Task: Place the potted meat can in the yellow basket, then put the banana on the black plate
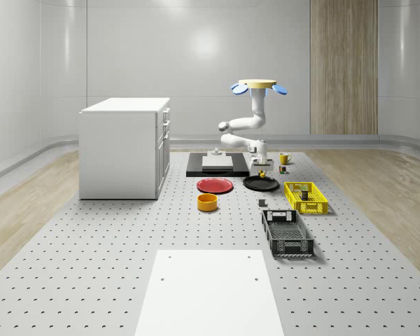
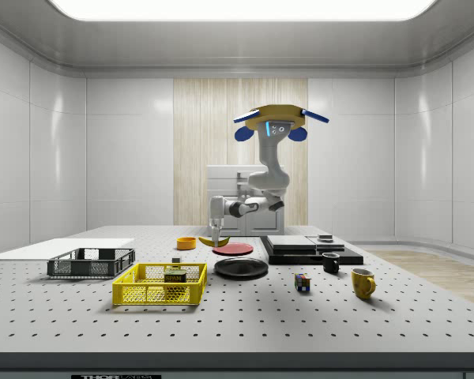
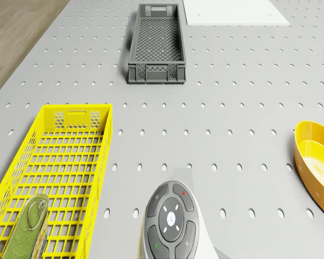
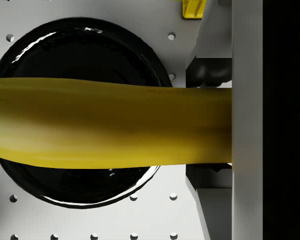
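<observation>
In the whole-scene view the drone [image 1: 260, 85] hovers over the far tabletop [image 1: 112, 266], arm reaching down to the black plate [image 1: 260, 183]. In the side view the potted meat can [image 2: 174, 276] already lies in the yellow basket [image 2: 159, 284]. In the wrist view the jaws pinch the banana [image 4: 110, 125] directly above the plate, probably for lowering.

- The drone [image 2: 274, 118] has a flat tan-yellow disc body with blue rotor pods at its rim and a small lit blue mark below.
- The arm [image 1: 248, 124] is glossy white, rounded segments with grey joints.
- One dark grey joint cap [image 3: 171, 219] bears tiny red and green dots.
</observation>
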Available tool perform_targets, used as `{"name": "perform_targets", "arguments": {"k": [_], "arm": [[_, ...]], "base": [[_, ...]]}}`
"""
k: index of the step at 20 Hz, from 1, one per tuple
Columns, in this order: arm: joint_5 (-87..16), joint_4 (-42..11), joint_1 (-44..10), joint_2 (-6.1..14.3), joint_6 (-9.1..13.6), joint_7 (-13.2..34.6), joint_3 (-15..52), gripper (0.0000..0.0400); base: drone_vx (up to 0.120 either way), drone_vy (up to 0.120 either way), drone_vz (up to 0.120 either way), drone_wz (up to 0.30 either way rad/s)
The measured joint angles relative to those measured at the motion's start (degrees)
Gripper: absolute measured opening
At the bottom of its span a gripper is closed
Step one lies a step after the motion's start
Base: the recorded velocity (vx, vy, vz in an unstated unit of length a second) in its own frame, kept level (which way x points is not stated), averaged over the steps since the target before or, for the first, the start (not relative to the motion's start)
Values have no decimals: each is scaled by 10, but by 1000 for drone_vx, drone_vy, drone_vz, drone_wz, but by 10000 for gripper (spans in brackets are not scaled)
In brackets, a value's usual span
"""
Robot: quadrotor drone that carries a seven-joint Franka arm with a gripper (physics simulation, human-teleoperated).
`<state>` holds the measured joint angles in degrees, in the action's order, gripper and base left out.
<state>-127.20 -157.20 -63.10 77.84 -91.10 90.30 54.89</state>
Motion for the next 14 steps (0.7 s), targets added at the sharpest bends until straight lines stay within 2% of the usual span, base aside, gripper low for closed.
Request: {"name": "perform_targets", "arguments": {"k": [14], "arm": [[0, 0, 0, 0, 0, 0, 0, 197]], "base": [[-120, 0, 0, 0]]}}
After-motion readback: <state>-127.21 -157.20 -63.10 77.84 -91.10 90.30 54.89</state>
